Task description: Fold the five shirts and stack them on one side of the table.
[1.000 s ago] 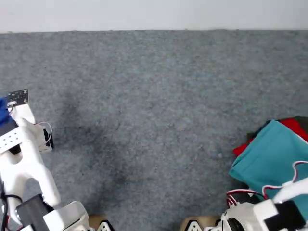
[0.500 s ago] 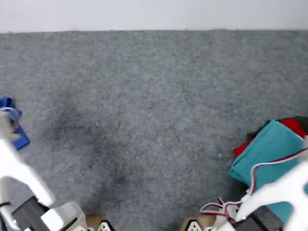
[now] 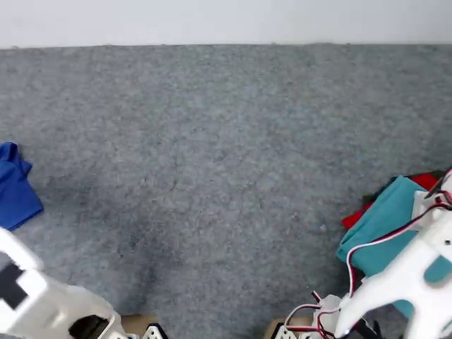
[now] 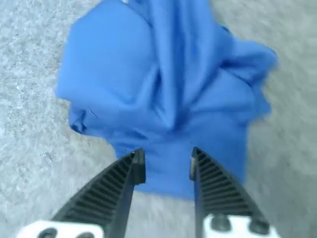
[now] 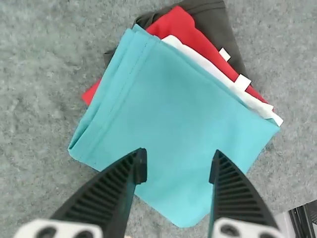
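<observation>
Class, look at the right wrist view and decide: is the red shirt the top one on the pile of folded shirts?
No: the teal shirt lies uppermost, and the red shirt only peeks out from beneath it.

The blue shirt (image 4: 163, 94) is plain. The pile has a teal shirt (image 5: 178, 134), white shirt (image 5: 205, 62), red shirt (image 5: 178, 22) and dark shirt (image 5: 218, 20). The table (image 3: 226, 141) is speckled grey.

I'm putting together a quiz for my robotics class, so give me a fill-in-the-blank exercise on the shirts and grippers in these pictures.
1. The top shirt of the folded stack is ____ in colour.
2. The crumpled shirt below the left gripper is ____ in colour.
3. Counting its layers, the folded stack holds ____ shirts.
4. The right gripper hangs over the folded stack with its jaws ____.

Missing words: teal; blue; four; open.
</observation>
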Controlling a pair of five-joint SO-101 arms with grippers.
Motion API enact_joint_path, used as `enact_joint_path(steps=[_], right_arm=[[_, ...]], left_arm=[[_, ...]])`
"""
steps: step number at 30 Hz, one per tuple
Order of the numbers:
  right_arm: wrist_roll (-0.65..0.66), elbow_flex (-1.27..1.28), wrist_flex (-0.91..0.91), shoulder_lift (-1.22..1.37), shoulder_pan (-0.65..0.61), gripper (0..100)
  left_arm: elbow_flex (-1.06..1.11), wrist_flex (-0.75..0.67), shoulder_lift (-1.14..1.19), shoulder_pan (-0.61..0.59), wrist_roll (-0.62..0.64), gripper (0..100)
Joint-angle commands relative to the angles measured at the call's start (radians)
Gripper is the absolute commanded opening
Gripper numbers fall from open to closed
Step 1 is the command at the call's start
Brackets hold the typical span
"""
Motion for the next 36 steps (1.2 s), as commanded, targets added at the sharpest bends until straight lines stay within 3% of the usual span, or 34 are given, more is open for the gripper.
enact_joint_path(steps=[1,10,15,18,23,26,36], right_arm=[[-0.012,0.000,0.038,-0.028,-0.007,21.4],[-0.017,0.002,0.038,-0.028,-0.007,21.3],[-0.017,0.002,0.038,-0.028,-0.007,21.3],[-0.017,0.003,0.038,-0.028,-0.007,21.3],[-0.018,0.003,0.038,-0.028,-0.008,21.3],[-0.018,0.005,0.038,-0.028,-0.008,21.3],[-0.018,0.094,0.039,-0.030,-0.007,21.3]], left_arm=[[-0.213,-0.008,0.150,-0.044,0.038,16],[-0.664,0.086,0.621,-0.072,0.040,15],[-0.961,0.094,0.873,-0.048,0.040,5],[-1.148,0.233,0.954,-0.003,0.038,1],[-1.503,0.703,0.956,0.216,0.038,1],[-1.661,0.715,0.913,0.348,0.040,1],[-1.484,0.715,0.425,0.884,0.035,1]])
